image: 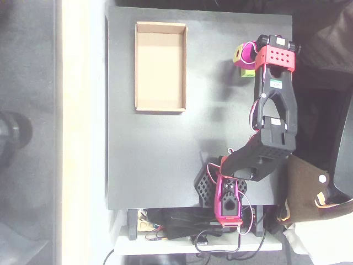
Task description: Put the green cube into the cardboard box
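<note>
Reaching up to about one o'clock on the dark worktop [165, 160], with the tool [245, 59] pointing down right over the green cube [249, 72]. Probably there to grab the cube, since the cube has to go in the box. Just a small green corner peeking out under the tool, near the right edge. Rest of the cube hidden by the pink and yellow tool. Part open, but hard to tell if touching the cube at all: can't say. Cardboard box [160, 106] lying flat at about eleven o'clock, well apart from the cube, open side up, nothing inside, ready to catch the cube. Fingertips too blurry to make out.
</note>
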`<state>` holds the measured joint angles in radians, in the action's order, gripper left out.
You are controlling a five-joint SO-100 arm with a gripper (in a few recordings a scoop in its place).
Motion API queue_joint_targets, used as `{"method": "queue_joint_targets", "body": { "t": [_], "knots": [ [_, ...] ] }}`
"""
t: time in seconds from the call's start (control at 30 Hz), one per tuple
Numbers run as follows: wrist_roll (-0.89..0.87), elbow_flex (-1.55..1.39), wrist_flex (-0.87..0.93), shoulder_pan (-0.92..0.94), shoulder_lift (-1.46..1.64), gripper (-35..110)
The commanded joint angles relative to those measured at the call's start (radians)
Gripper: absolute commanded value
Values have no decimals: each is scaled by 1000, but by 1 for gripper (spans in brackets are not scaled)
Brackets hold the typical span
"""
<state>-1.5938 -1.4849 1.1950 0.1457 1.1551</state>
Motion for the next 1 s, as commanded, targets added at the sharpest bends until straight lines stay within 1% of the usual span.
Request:
{"method": "queue_joint_targets", "body": {
  "t": [0.0, 0.67, 0.73, 0.97],
  "knots": [
    [-109, -12, 17, -14, 34, 40],
    [-118, -12, 17, -21, 37, 39],
    [-118, -12, 17, -21, 37, 36],
    [-110, -12, 17, -8, 37, 15]
  ]
}}
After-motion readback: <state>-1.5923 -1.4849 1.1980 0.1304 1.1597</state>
